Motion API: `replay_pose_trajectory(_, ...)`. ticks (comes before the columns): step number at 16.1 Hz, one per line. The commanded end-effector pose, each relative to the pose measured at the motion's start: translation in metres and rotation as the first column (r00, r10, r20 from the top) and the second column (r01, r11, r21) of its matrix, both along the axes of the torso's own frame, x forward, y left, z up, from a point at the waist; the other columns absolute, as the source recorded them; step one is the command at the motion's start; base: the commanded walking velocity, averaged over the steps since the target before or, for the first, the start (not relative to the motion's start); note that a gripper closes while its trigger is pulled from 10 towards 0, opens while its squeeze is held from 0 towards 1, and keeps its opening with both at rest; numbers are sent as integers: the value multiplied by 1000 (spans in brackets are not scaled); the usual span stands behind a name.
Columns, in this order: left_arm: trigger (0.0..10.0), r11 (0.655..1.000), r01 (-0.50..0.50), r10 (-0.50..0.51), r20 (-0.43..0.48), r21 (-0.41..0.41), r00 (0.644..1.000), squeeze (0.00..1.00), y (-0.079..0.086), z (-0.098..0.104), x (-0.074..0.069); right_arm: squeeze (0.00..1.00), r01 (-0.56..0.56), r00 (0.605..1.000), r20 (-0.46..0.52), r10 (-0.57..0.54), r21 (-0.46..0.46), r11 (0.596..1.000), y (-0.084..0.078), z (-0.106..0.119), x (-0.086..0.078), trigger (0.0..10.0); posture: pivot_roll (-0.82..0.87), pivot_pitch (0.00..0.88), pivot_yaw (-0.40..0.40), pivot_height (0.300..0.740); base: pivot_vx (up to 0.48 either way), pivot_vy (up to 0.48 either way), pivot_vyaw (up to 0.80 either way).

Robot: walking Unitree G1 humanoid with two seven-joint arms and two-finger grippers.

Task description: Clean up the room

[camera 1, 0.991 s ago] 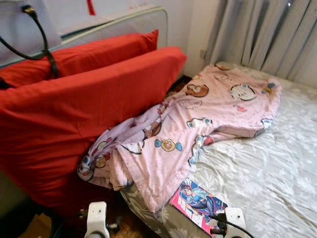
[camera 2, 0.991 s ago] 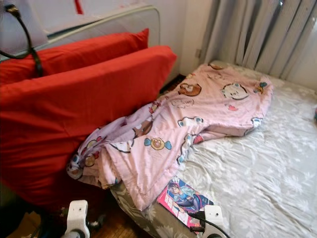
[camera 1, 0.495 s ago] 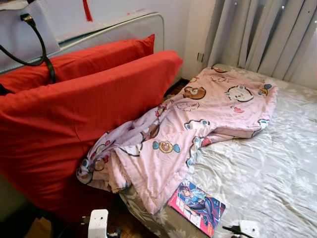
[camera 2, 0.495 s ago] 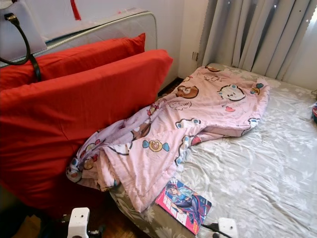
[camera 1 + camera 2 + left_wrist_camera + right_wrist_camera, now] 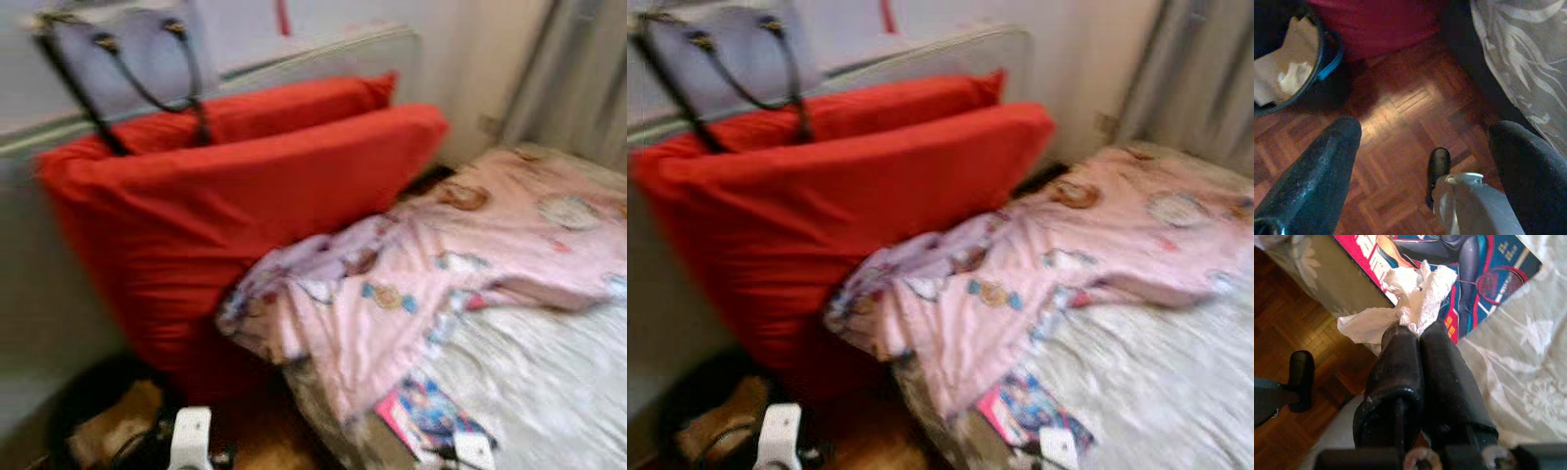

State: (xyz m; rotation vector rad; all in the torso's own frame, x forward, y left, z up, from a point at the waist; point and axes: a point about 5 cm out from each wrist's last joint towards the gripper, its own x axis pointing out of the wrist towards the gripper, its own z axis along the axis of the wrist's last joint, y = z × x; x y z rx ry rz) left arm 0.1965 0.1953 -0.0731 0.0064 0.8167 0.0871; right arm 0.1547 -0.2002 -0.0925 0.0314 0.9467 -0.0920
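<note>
R claw (image 5: pixel 1418 335) clamped on crumpled tissue (image 5: pixel 1405 298), above magazine (image 5: pixel 1484 269) at bed (image 5: pixel 1528 377) edge, prob. bound for bin (image 5: pixel 1288 58) on floor | L claw (image 5: pixel 1425 142) fingers spread, empty, over floor nr bin

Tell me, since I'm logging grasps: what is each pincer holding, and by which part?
The right pincer pinches a crumpled white tissue by its near end. The left pincer is open, holding nothing.

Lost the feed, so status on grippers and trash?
Right gripper shut on crumpled tissue, above the magazine at the bed edge. Left gripper open over the parquet floor. Bin nearby; path looks clear.
</note>
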Motion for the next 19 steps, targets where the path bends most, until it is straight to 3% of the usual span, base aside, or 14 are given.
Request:
replay_pose_trajectory(1,10000,1000,-9,9,-14,16,1000,0,4,-1,-3,0,0,1000,-12,0,4,1000,1,-1,-3,10000,-16,0,-6,740,0,0,800)
replay_pose_trajectory(3,10000,1000,-16,16,-21,20,1000,0,6,-3,-6,0,-1,1000,-14,1,-2,1000,-1,-1,-3,10000,-12,0,-9,740,0,0,800)
replay_pose_trajectory(15,10000,1000,13,-12,-31,26,999,0,2,-4,-7,0,10,999,-31,-9,19,1000,3,-4,-8,10000,-7,0,-3,740,0,0,0)
replay_pose_trajectory(19,10000,999,14,-13,-38,29,999,0,3,-5,-10,0,3,999,-40,-2,20,1000,3,-4,-9,10000,-3,0,-3,740,0,320,0)
